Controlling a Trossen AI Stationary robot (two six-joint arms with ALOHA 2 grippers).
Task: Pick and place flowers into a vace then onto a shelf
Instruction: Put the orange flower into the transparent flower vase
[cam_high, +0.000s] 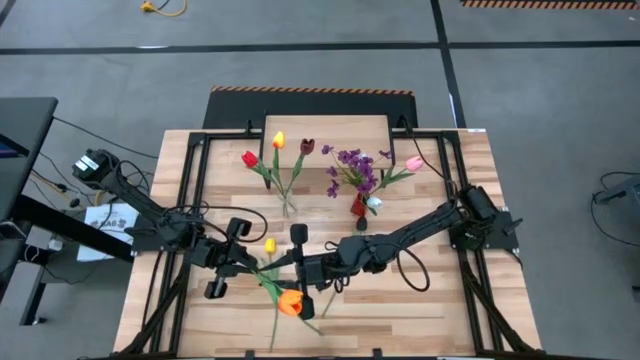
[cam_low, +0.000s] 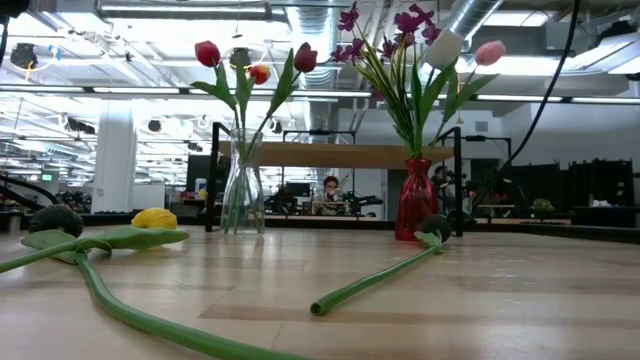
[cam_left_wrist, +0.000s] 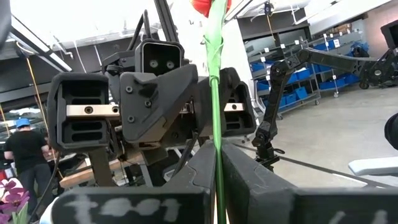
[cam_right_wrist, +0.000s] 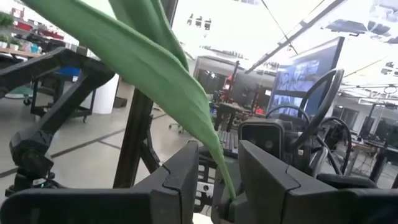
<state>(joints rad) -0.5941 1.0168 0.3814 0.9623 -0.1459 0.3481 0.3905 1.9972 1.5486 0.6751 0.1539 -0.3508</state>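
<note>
Above the front of the tabletop (cam_high: 420, 300), both arms meet over one orange tulip (cam_high: 290, 303). Its stem (cam_left_wrist: 216, 93) runs lengthwise between them, from the flower head near the front edge back toward the left end effector (cam_high: 240, 262), which is clenched on it. The right end effector (cam_high: 312, 268) is partly open around the tulip's leaf (cam_right_wrist: 149, 68). The clear vase (cam_high: 288, 207), red vase (cam_high: 358, 207) and shelf (cam_high: 325, 130) lie farther back.

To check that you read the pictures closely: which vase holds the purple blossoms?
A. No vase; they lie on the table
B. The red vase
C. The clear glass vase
B: in the low view the purple blossoms rise from the red vase, while the clear glass vase holds only tulips.
</note>
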